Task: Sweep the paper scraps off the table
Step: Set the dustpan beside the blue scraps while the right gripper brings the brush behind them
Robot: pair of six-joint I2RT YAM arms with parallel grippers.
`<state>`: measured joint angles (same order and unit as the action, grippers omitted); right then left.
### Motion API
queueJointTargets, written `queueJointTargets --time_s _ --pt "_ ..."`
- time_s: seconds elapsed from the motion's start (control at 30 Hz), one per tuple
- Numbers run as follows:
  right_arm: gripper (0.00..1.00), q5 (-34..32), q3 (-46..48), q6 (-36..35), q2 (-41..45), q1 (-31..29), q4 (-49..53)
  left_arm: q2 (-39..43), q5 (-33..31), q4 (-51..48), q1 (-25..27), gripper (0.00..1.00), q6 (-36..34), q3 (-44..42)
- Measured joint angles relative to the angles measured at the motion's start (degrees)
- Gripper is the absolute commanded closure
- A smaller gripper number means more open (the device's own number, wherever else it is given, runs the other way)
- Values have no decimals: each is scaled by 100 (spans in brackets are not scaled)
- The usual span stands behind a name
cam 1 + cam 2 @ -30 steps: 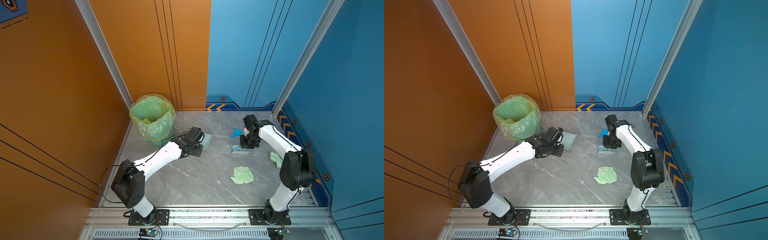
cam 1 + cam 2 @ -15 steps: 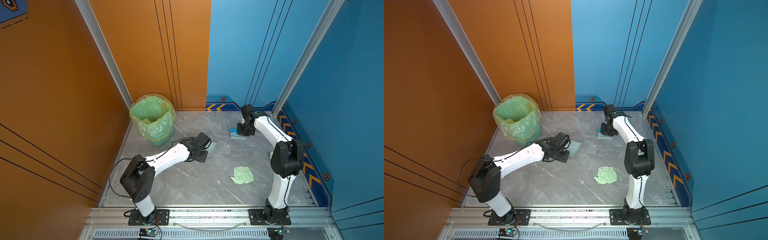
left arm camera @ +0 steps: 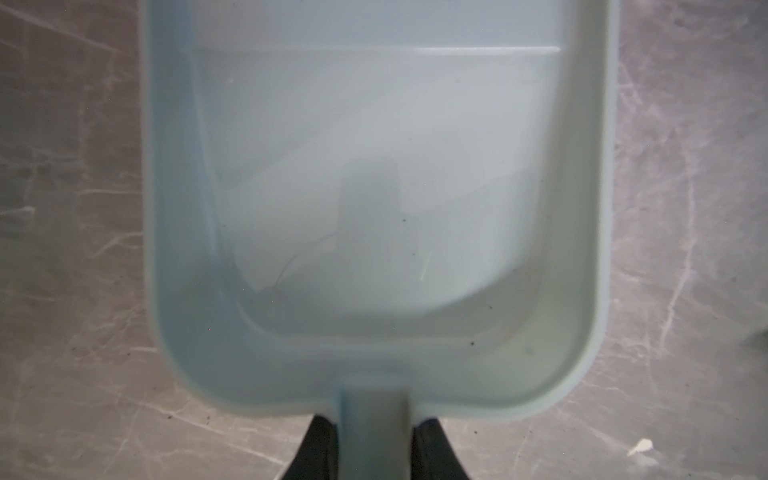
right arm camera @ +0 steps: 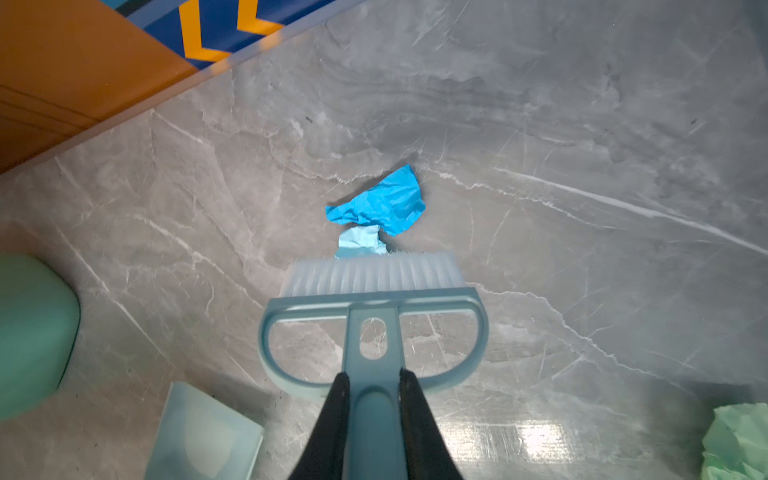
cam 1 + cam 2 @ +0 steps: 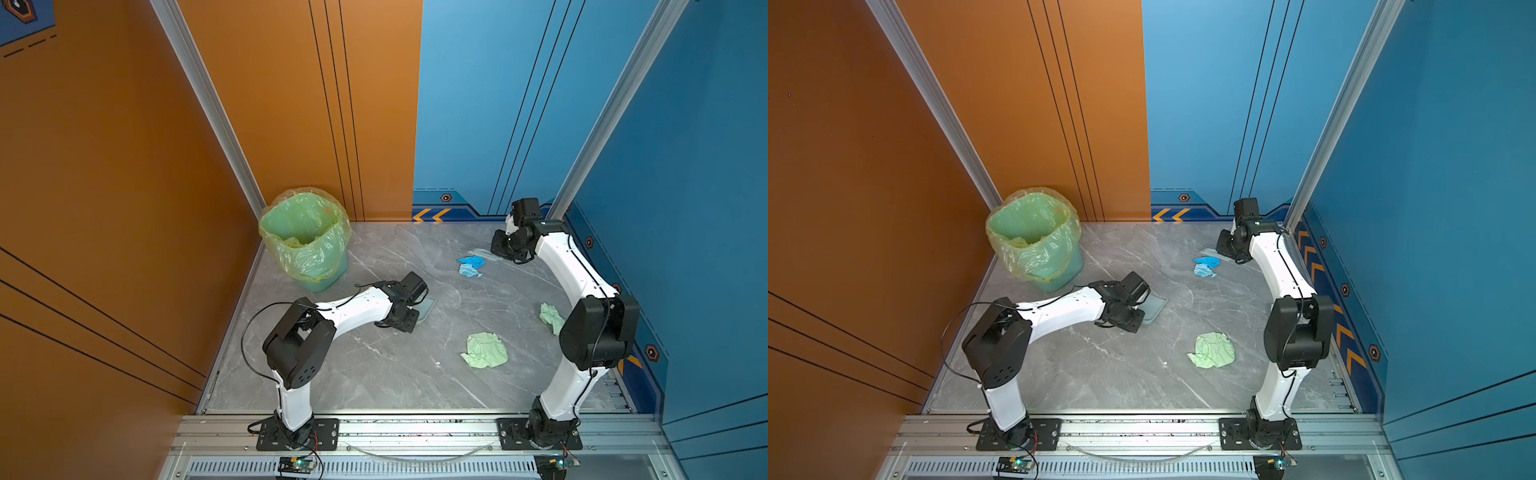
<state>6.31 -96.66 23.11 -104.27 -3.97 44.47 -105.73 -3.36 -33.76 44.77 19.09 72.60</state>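
Paper scraps are lying scattered on the grey marbled surface. A bright blue scrap and a light blue scrap are touching each other just ahead of the right end effector, with the light blue one sitting right at the tips of the white bristles. That end effector is pinching the handle of a pale blue brush, its two black fingers pressing in from either side and the brush head pointing at the blue pair. A larger pale green scrap is resting well apart from both end effectors, nearer the front rail, and a smaller green scrap is lying behind the right end effector, just beside that arm's elbow, which is partly covering it in a top view. The left end effector is clamping the stem of a pale blue-grey dustpan, whose tray is reaching out ahead of it, low over the surface, and is showing only a few dark specks inside. The blue pair is lying well beyond the dustpan's open lip, between the two end effectors. A green bin lined with a yellow-green bag is standing off to the left end effector's side, in the far corner by the orange wall.
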Motion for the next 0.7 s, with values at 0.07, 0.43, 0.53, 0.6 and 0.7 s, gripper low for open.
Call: queueJointTargets --time_s 0.07,0.43,0.53,0.6,0.7 --pt "100 -210 0 131 -24 -13 -168 -15 7 -2 50 100 -46 35" --pt "100 -1167 -695 426 -1257 -101 -595 -275 197 -7 190 100 -223 267" --pt "100 -1355 -868 372 -1545 -195 -555 -317 238 -9 264 100 -262 321" --pt "100 -1434 -901 339 -1657 -262 -538 -317 256 -9 293 100 -280 358" --pt "100 -1523 -894 258 -1735 -352 -433 -350 258 -7 293 100 -280 431"
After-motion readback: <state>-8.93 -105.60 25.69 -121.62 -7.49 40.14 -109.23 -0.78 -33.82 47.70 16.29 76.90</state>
